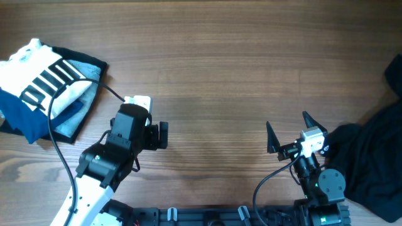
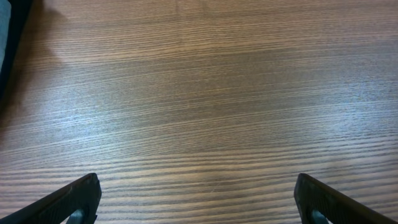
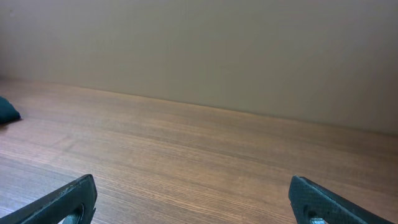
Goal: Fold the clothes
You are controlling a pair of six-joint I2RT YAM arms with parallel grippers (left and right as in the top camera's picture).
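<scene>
A stack of folded clothes lies at the table's far left: a white T-shirt (image 1: 39, 72) with black bars on top, over a blue garment (image 1: 22, 119), a pale grey-blue one (image 1: 76, 108) and a black one (image 1: 91, 61). Its edge shows in the left wrist view (image 2: 4, 50). A loose black garment (image 1: 370, 157) lies heaped at the right edge. My left gripper (image 1: 146, 120) (image 2: 198, 199) is open and empty over bare wood, right of the stack. My right gripper (image 1: 286, 120) (image 3: 193, 199) is open and empty, just left of the black heap.
The wooden table (image 1: 220, 63) stretches between the two arms. A black cable (image 1: 63, 94) from the left arm loops over the stack's near edge. A plain wall (image 3: 205, 43) stands behind the table's far edge. A dark bit of fabric (image 3: 7, 109) shows at the right wrist view's left edge.
</scene>
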